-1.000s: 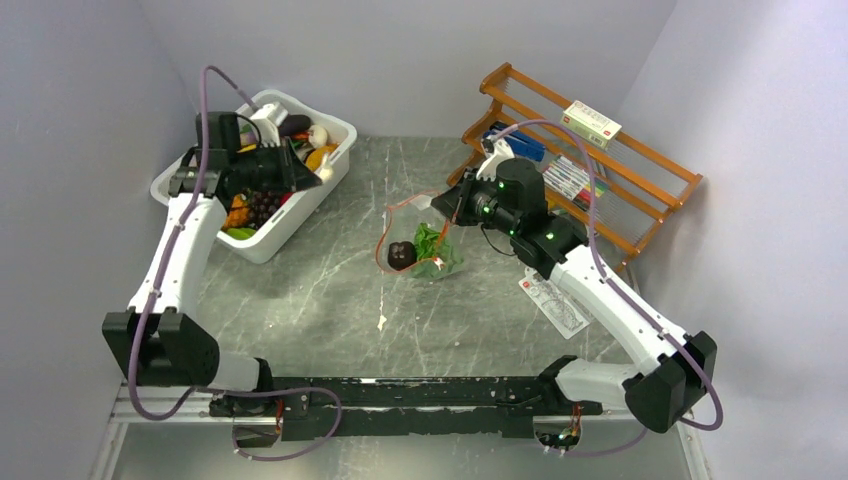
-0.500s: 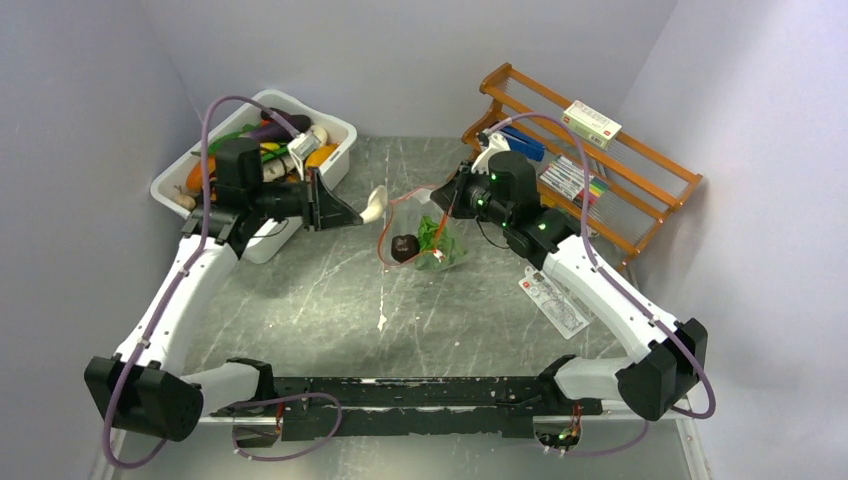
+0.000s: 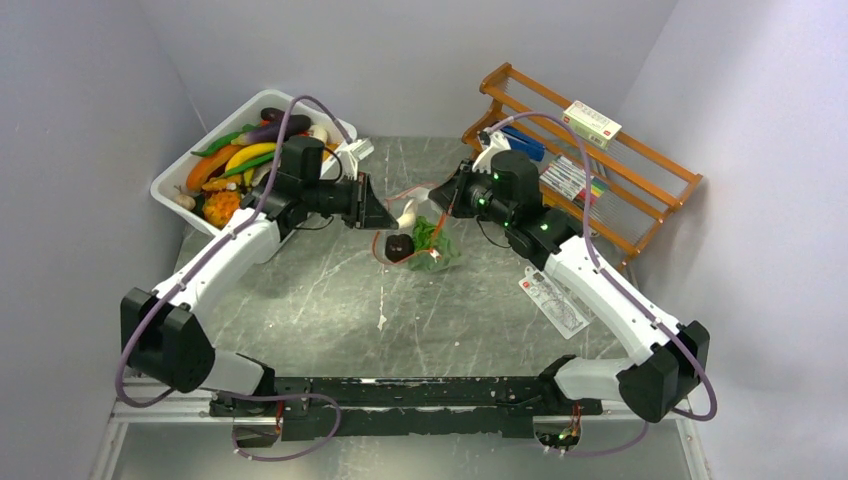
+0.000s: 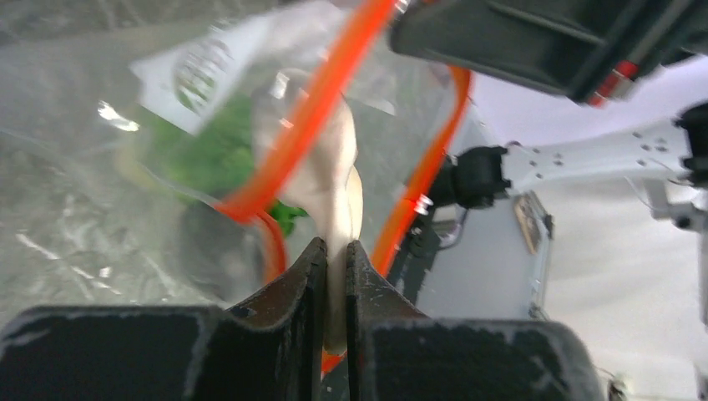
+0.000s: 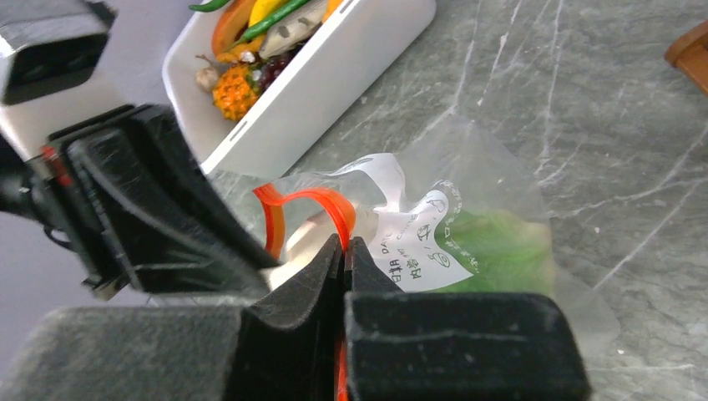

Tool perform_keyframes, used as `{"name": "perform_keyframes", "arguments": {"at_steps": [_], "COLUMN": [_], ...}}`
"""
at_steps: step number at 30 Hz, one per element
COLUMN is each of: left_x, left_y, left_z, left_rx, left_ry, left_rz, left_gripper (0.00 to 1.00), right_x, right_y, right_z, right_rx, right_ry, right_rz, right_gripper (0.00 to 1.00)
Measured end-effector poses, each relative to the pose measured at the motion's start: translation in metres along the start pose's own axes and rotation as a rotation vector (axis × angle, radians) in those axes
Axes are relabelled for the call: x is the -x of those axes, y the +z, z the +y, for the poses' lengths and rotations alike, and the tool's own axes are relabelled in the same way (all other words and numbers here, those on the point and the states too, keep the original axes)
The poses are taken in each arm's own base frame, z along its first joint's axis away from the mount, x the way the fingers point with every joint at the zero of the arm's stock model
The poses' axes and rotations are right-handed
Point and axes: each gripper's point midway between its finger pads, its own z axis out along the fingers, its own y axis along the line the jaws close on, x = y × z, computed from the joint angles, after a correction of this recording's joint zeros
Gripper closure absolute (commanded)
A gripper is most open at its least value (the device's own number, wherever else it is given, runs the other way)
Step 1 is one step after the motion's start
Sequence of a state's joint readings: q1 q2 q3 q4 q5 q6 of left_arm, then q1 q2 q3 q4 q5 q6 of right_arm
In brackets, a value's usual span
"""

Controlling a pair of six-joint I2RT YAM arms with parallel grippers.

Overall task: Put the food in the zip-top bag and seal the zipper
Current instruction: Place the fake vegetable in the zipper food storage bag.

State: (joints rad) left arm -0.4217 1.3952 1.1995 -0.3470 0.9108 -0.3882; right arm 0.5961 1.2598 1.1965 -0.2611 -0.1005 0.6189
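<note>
Off in the far left corner, the white bin point(image 5: 334, 67) sits heaped with food point(image 3: 235, 160), close against the wall. Just right of it, my left pincer point(image 4: 334, 251) is squeezed tight on a pale mushroom piece point(image 4: 330, 180), with only the width of its stem between the fingers. The piece's long axis runs straight out from my fingertips, and its free end points right, at the mouth of the zip-top bag point(image 3: 436, 256). That mouth is lifted and faces left, and the zipper point(image 4: 311, 107) bows open in a loop. One run of the strip crosses over the piece; whether the tip is past the rim I cannot tell. The bag's body slumps onto the tabletop point(image 3: 320, 300), with a lettuce point(image 3: 431, 237) and a dark purple piece point(image 3: 399, 247) inside. My right pincer point(image 5: 343, 247) is pinched closed on the zipper, holding the rim up. Bare tabletop lies open on the near side of the bag. A leaflet point(image 3: 552, 298) lies beside my right arm, and the wooden rack point(image 3: 628, 205) stands close behind it along the right wall.
</note>
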Motion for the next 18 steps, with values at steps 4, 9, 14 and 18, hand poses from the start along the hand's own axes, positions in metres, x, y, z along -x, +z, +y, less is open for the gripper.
{"name": "perform_keyframes", "arguments": {"at_steps": [4, 9, 14, 18], "left_x": [0.010, 0.011, 0.005, 0.001], "left_y": [0.009, 0.025, 0.045, 0.050], "left_z": [0.021, 0.041, 0.053, 0.050], "left_rx": [0.113, 0.201, 0.285, 0.316], "left_ry": [0.015, 0.008, 0.018, 0.042], "left_rz": [-0.016, 0.006, 0.066, 0.092], "left_gripper": [0.93, 0.92, 0.65, 0.55], "right_x": [-0.002, -0.008, -0.013, -0.013], "right_y": [-0.002, -0.003, -0.001, -0.001], "right_z": [0.009, 0.022, 0.027, 0.027], "right_rx": [0.052, 0.128, 0.165, 0.169], "right_ry": [0.012, 0.032, 0.045, 0.051], "right_rz": [0.004, 0.019, 0.026, 0.022], "right_gripper": [1.00, 1.00, 1.00, 1.00]}}
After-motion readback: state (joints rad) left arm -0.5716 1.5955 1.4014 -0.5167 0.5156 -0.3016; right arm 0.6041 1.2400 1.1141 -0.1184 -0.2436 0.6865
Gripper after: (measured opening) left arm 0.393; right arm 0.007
